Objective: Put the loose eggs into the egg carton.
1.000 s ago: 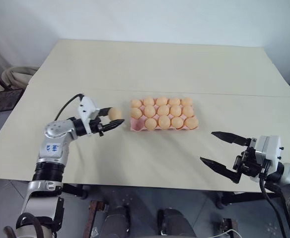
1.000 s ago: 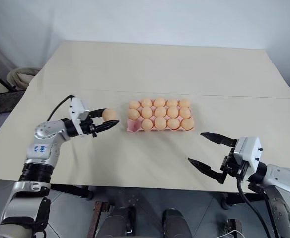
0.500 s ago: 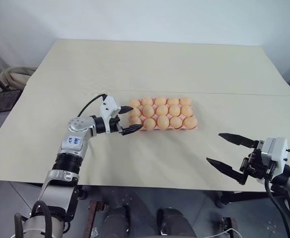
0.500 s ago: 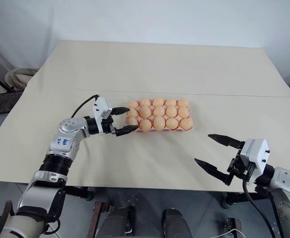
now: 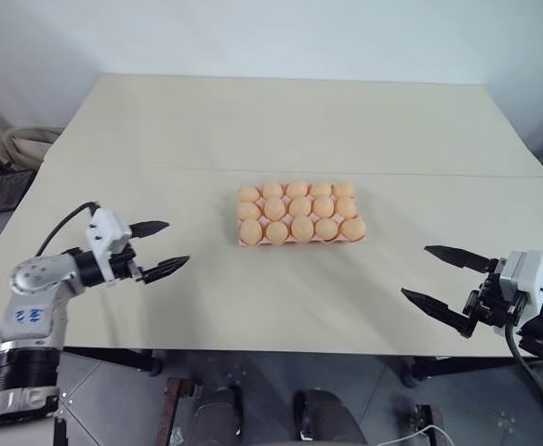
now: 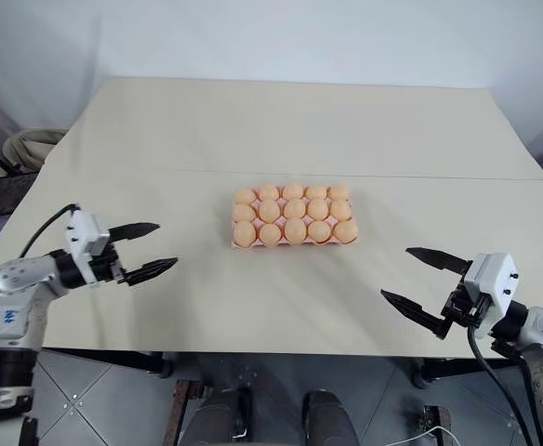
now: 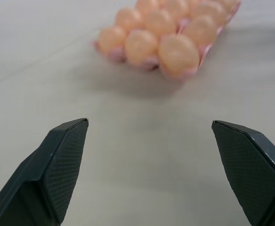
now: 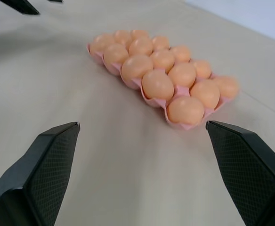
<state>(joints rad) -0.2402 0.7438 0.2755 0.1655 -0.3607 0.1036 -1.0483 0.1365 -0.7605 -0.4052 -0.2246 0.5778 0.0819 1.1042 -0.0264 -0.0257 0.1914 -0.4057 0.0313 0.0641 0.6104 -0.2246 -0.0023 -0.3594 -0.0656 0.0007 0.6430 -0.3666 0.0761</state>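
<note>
The egg carton is set near the middle of the bench, and all fifteen cups are filled with eggs, three rows of five. Blue lettering is seen on the left forearm, too small to be read. The left claw is held wide and empty over the bench's left part, well apart from the carton. The right claw is held wide and empty by the near right edge.

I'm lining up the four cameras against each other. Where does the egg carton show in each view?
Left eye view: egg carton at table centre.
Right eye view: centre, slightly right.
Left wrist view: upper middle, beyond the fingers.
Right wrist view: centre.
Shared landmark: the beige table under it.
</note>
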